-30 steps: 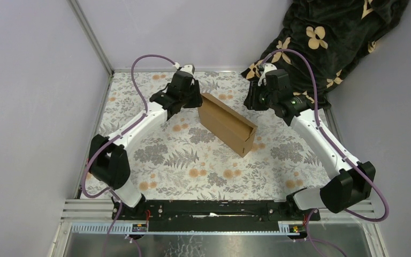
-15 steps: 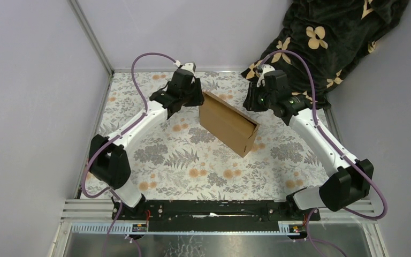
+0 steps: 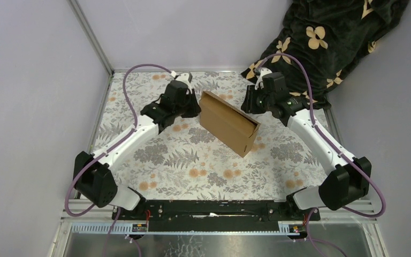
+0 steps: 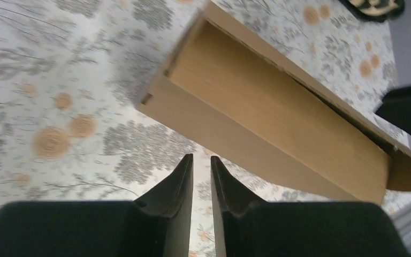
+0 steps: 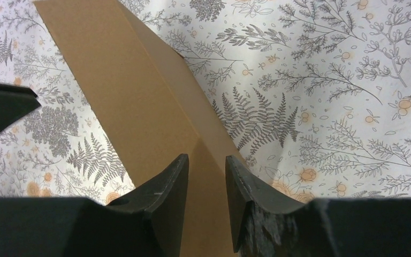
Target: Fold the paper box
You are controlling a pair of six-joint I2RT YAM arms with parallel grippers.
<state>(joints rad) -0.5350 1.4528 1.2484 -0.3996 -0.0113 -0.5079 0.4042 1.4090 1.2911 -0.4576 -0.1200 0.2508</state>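
The paper box [image 3: 227,124] is a brown cardboard box standing slantwise on the floral table [image 3: 192,160], its open side facing up. My left gripper [image 3: 192,107] hovers just off the box's far-left end. In the left wrist view the left gripper [image 4: 200,158] shows only a narrow gap with nothing in it, and the paper box [image 4: 278,123] lies ahead, untouched. My right gripper [image 3: 250,103] sits over the box's far top edge. Seen from the right wrist, the right gripper [image 5: 206,158] is open, straddling a folded edge of the paper box [image 5: 134,91]; I cannot tell whether it touches.
A dark flowered blanket [image 3: 332,37] is heaped at the back right corner. Grey walls [image 3: 32,107] close in the left, back and right. A metal rail [image 3: 214,209] holding both arm bases runs along the near edge.
The left arm has swung its elbow down and left, the gripper slid slightly nearer along the box's end, and its jaws have narrowed. The right gripper hardly moved. The box has barely moved.
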